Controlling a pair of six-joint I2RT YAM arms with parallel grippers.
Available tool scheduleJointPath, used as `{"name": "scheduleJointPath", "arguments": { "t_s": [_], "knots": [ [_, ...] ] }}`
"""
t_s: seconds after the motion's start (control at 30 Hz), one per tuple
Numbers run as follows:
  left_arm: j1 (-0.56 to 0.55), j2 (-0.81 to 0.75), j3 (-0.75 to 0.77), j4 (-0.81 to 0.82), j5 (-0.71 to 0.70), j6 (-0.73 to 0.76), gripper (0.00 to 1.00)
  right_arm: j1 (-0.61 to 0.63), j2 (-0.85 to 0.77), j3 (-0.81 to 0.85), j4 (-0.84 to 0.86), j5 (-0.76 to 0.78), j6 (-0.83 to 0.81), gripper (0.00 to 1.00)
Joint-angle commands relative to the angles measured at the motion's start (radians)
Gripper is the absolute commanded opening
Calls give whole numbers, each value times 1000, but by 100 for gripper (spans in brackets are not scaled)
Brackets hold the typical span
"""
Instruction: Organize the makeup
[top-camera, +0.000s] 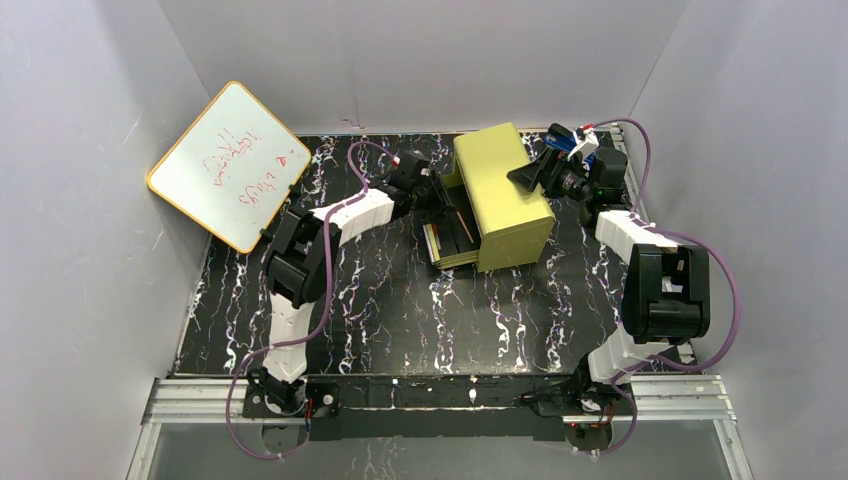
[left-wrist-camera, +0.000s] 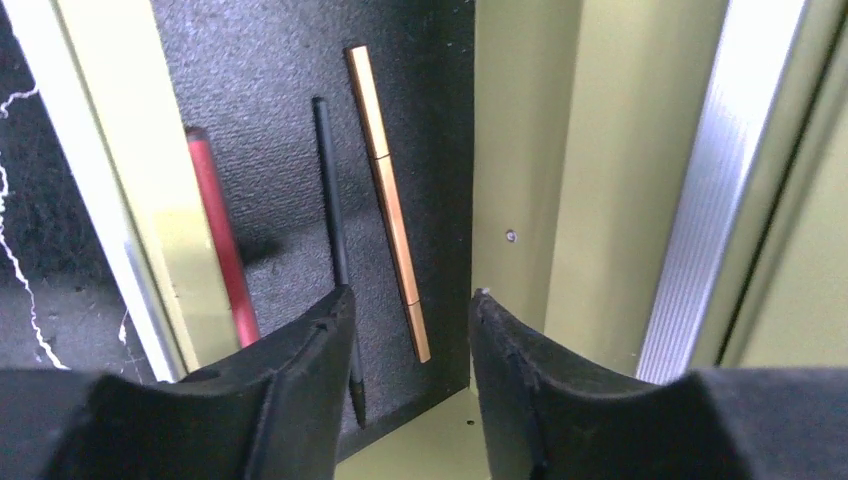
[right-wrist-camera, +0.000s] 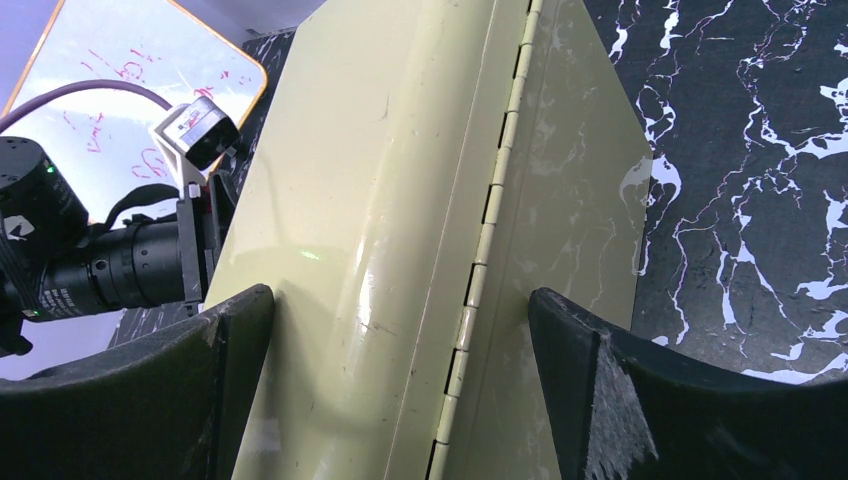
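Note:
The makeup I see lies in the box's open drawer (left-wrist-camera: 260, 90), on its black felt: a copper-orange stick (left-wrist-camera: 388, 200), a thin black pencil (left-wrist-camera: 335, 250) and a red stick (left-wrist-camera: 222, 240), side by side. My left gripper (left-wrist-camera: 410, 310) is open and empty just above the near ends of the black pencil and the copper stick; in the top view it (top-camera: 435, 195) sits at the drawer's left side. My right gripper (right-wrist-camera: 400, 310) is open wide, its fingers on either side of the hinged edge of the yellow-green box (right-wrist-camera: 380, 200). The discs and the white palette are out of view.
The yellow-green drawer box (top-camera: 500, 190) stands at the back middle of the black marbled table (top-camera: 400, 310), its drawer (top-camera: 452, 238) pulled out toward the front left. A yellow-rimmed whiteboard (top-camera: 232, 160) leans at the back left. Grey walls enclose the table.

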Motion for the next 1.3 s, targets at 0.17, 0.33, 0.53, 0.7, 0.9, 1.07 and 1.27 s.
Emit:
{"name": "scheduleJointPath", "arguments": {
  "t_s": [0.17, 0.33, 0.53, 0.7, 0.9, 1.07, 1.27],
  "knots": [
    [-2, -66, 90, 5, 1, 121, 55, 4, 97, -71, -278, 125, -127, 100],
    [-2, -111, 263, -231, -20, 397, 58, 3, 98, -69, -283, 125, -128, 100],
    [18, -235, 245, -468, -350, 608, 66, 3, 98, -68, -284, 122, -128, 100],
    [75, -245, 92, -548, -452, 617, 67, 4, 99, -69, -283, 118, -124, 100],
    [99, -194, -50, -461, -401, 581, 68, 3, 91, -72, -285, 120, -125, 100],
    [99, -112, -25, -401, -374, 563, 68, 3, 92, -70, -289, 122, -130, 100],
    [97, -12, 36, -321, -245, 477, 68, 4, 95, -69, -292, 122, -132, 100]
  ]
}}
